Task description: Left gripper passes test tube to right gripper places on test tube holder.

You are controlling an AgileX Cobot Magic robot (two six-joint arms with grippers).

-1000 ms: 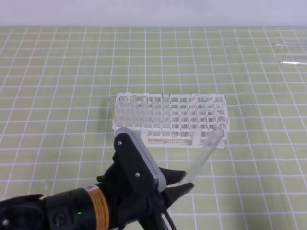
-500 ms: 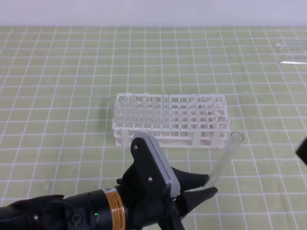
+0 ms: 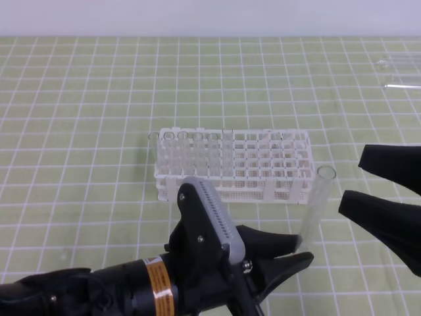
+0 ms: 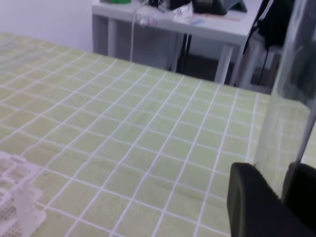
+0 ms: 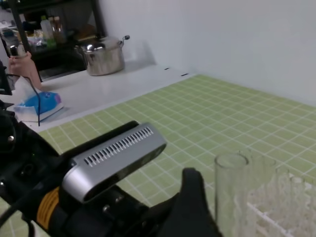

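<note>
Low in the exterior high view, my left gripper (image 3: 302, 249) is shut on the bottom end of the test tube (image 3: 315, 205). The clear tube stands nearly upright with its open rim on top, just right of the white test tube holder (image 3: 263, 163). From the right edge my right gripper (image 3: 350, 183) reaches in, open, its fingers close beside the tube's upper half but apart from it. The left wrist view shows the test tube (image 4: 290, 94) rising from between the black fingers (image 4: 249, 205). The right wrist view has the test tube (image 5: 231, 197) beside the left gripper's grey plate (image 5: 116, 157).
Several clear tubes (image 3: 185, 149) stand in the holder's left columns. Spare tubes (image 3: 398, 74) lie on the green grid mat at the far right. The holder's corner (image 4: 15, 200) shows low left in the left wrist view.
My left gripper has carried the tube rightwards and brought it more upright. My right gripper, unseen a second ago, has come in from the right edge with its fingers spread.
</note>
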